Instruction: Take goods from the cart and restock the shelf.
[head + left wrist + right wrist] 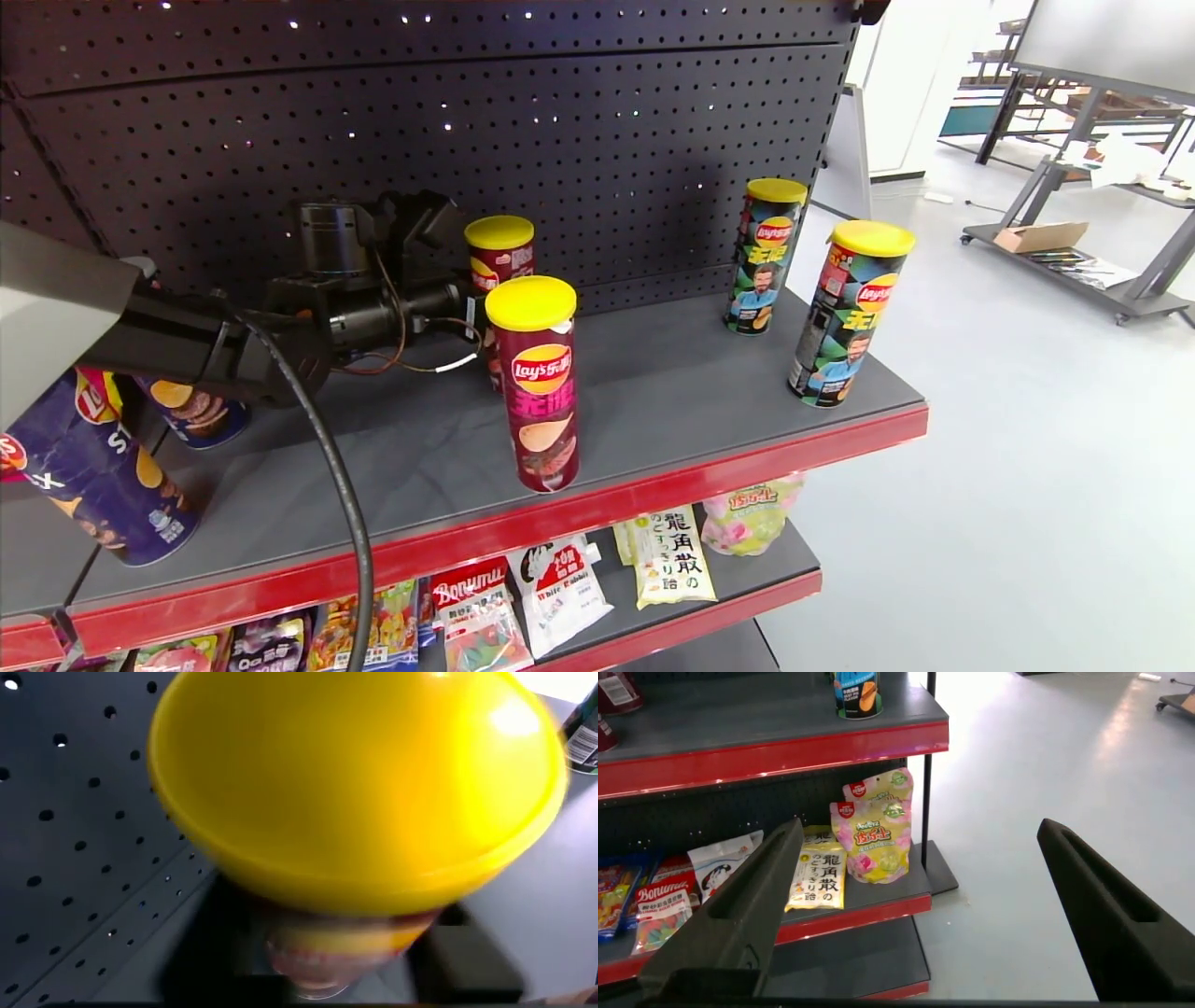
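A maroon chip can with a yellow lid (501, 254) stands at the back of the grey shelf (672, 392), against the pegboard. My left gripper (484, 313) reaches in from the left and is open at this can. In the left wrist view the can's yellow lid (355, 784) looms very close, with dark fingers (472, 957) on either side below it. A second maroon can (541, 392) stands just in front, near the red shelf edge. My right gripper (943, 905) hangs open and holds nothing, low before the lower shelf.
Two green-and-black cans (764, 257) (845, 313) stand at the shelf's right end. Blue cans (84, 467) (196, 411) lie at the left. Snack bags (560, 588) (873, 826) fill the lower shelf. Open floor lies to the right, with a cart rack (1083, 252) beyond.
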Available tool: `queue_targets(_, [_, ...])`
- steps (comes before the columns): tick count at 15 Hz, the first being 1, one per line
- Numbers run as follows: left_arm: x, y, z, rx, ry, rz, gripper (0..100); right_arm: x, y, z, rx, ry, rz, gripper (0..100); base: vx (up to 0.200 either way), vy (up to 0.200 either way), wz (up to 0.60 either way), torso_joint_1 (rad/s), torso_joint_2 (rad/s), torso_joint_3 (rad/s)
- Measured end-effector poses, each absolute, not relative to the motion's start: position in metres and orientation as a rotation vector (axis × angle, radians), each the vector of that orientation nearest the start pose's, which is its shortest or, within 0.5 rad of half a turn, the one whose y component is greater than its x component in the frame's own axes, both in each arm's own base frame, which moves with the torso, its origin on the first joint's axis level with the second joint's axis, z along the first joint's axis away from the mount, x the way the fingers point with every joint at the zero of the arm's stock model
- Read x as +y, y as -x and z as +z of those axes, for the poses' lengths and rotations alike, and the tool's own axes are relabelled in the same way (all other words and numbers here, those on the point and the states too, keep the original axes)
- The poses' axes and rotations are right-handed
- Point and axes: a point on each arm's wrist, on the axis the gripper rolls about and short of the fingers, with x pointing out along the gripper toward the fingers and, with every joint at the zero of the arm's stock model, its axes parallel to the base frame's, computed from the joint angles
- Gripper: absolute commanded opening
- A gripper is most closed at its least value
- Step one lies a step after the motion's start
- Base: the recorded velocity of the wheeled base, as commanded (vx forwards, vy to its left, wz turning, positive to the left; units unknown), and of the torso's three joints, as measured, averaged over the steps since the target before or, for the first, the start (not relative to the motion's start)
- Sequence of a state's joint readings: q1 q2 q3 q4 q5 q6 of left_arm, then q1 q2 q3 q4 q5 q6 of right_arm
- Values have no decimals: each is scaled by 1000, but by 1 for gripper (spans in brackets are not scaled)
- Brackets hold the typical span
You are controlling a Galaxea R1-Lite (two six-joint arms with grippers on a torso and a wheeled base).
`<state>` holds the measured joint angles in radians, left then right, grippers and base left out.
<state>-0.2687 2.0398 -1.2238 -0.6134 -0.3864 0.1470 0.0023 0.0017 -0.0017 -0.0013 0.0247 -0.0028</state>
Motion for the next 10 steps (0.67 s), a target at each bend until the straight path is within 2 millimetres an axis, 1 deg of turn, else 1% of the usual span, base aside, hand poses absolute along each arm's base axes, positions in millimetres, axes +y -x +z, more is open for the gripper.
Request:
queue_targets(3, [-116, -391, 170, 167, -127, -662, 100, 1, 23, 76, -1, 3, 27, 100, 0, 0, 0, 0, 0, 0])
queue_targets(6, [-114, -386, 173, 165, -126, -657, 100, 0, 23, 76, -1, 3, 28, 100, 0, 0, 0, 0, 0, 0])
queue_targets(7, [-111, -382, 174, 171, -126, -652, 100, 1, 23, 76, -1, 3, 28, 100, 0, 0, 0, 0, 0, 0])
queue_targets(10, [-94, -359, 169, 223, -120, -624, 100, 1, 23, 76, -1, 3, 27, 100, 0, 0, 0, 0, 0, 0])
